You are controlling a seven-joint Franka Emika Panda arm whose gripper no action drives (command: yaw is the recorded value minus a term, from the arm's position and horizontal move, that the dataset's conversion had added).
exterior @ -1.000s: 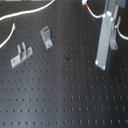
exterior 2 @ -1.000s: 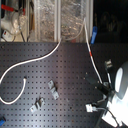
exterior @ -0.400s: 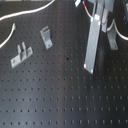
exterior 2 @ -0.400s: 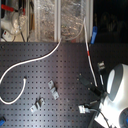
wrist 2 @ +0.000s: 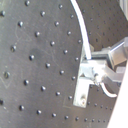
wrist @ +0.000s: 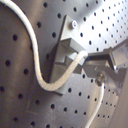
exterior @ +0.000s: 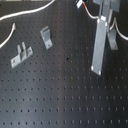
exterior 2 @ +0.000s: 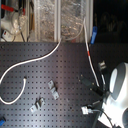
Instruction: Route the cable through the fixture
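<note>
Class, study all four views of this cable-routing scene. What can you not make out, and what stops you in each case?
- Claw: in the first exterior view, blur; whether open or shut cannot be told.
- Cable far end: runs among clutter behind the board in the second exterior view.
- Cable's red band: too small to detail.
- Fixture: slots too blurred to read in the first exterior view.

Two fixtures (exterior: 21, 54) (exterior: 46, 37) stand side by side on the pegboard (exterior: 60, 95).

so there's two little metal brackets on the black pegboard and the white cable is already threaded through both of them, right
Not quite. There are three brackets on the black pegboard, but the white cable is threaded only through the one by the right gripper. The second exterior view shows it looping clear of the other two brackets there, with bare board between.
</note>
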